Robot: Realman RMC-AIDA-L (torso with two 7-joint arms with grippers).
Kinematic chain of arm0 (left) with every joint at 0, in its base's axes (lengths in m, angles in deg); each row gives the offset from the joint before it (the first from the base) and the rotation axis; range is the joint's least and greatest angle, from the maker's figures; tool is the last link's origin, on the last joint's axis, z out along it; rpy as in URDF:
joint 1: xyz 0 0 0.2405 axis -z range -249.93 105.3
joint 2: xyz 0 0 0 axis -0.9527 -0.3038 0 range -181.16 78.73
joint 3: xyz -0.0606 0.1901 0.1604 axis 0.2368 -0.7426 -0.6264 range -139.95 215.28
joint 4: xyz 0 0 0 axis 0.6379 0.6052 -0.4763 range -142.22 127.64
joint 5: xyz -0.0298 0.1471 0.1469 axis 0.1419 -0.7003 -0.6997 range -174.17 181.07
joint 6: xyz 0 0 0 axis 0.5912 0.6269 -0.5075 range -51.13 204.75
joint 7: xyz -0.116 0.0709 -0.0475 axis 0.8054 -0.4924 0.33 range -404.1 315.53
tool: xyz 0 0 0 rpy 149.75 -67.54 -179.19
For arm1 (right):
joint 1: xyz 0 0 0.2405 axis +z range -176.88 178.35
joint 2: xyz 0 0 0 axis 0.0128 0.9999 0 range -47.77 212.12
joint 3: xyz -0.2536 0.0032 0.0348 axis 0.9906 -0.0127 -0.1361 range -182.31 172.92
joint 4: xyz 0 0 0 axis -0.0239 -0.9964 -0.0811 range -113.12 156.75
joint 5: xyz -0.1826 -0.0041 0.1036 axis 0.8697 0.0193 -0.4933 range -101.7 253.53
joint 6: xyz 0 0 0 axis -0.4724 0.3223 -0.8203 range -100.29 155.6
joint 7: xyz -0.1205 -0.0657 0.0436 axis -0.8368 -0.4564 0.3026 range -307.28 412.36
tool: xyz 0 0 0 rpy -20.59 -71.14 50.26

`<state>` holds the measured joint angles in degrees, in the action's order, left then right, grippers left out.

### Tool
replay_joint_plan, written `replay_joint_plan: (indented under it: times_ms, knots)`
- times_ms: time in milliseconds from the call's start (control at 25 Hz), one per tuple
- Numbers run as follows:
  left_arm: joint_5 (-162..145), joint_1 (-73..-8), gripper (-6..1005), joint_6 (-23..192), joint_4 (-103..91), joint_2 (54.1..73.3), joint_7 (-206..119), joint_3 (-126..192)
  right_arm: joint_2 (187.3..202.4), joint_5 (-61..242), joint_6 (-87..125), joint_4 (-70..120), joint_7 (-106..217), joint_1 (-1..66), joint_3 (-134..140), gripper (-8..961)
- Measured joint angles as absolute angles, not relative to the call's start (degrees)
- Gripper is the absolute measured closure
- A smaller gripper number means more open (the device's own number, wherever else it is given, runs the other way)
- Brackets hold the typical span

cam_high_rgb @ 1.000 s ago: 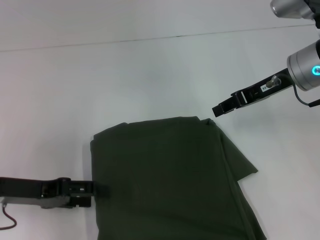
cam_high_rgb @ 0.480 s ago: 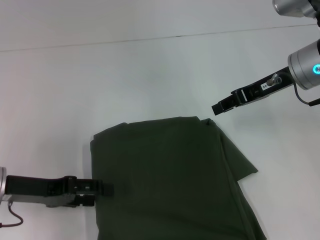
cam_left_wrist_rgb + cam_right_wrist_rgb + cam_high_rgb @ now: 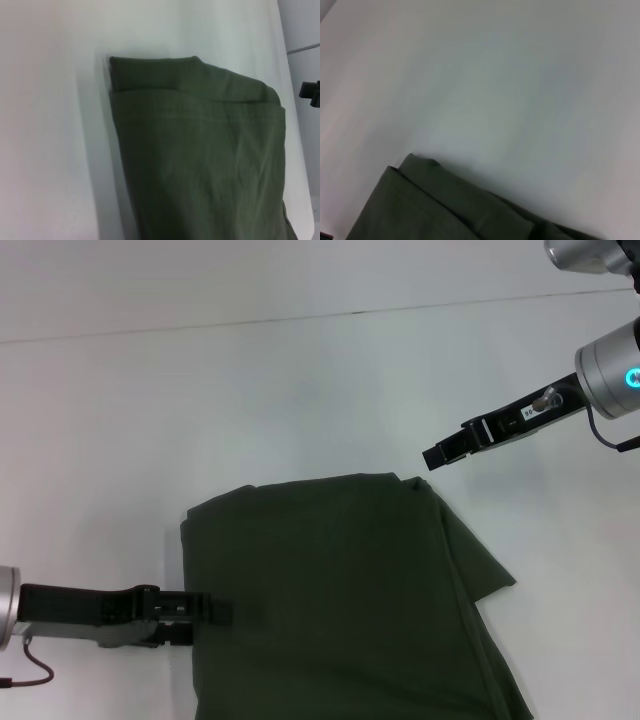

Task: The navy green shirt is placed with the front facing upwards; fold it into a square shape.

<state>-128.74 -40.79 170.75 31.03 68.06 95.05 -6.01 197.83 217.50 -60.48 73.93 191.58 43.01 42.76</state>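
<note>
Dark olive cotton, the navy green shirt [image 3: 340,600] lies partly folded on the white table [image 3: 250,390], plain side up, filling the near centre and running off the near edge of the head view; a loose flap sticks out at its right. The left gripper [image 3: 215,611] reaches in low from the left, its tip over the shirt's left edge; its fingers are spread, not pinching cloth. The right gripper [image 3: 437,456] hangs just beyond the far right corner, apart from the cloth, finger state unreadable. Left wrist view: stacked layers at the shirt's [image 3: 200,150] corner. Right wrist view: the shirt's [image 3: 440,210] folded edge on bare table. Risk: catching only the top layer would drag the fold askew. Since the earlier frames the left gripper has slid rightward onto the cloth; the right has barely moved.
</note>
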Motion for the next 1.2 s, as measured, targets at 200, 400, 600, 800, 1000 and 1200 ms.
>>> replay_joint_plan:
  times_ms: [200, 400, 600, 800, 1000, 1200]
  knots:
    - [-128.7, -40.5, 108, 170.6, 31.0, 68.17, 95.1, -6.1, 197.83, 217.5, -60.7, 73.9, 191.6, 42.9, 42.8, 612]
    - [-128.7, -39.6, 116, 168.6, 29.4, 68.18, 95.4, -8.1, 197.83, 217.5, -60.9, 73.9, 191.6, 42.9, 42.7, 612]
    - [-128.7, -38.4, 123, 167.8, 28.8, 68.21, 95.4, -8.9, 197.84, 217.5, -60.9, 73.9, 191.6, 42.9, 42.6, 611]
    - [-128.7, -37.7, 131, 167.7, 28.7, 68.36, 95.3, -8.9, 197.83, 217.4, -61.0, 73.9, 191.6, 42.9, 42.1, 611]
    - [-128.7, -38.4, 139, 168.6, 29.2, 67.70, 95.9, -8.5, 197.76, 217.4, -61.1, 73.9, 191.6, 42.9, 42.0, 610]
    - [-128.7, -39.3, 146, 170.0, 29.9, 67.43, 96.2, -8.4, 197.67, 217.4, -61.1, 73.9, 191.6, 42.9, 41.5, 609]
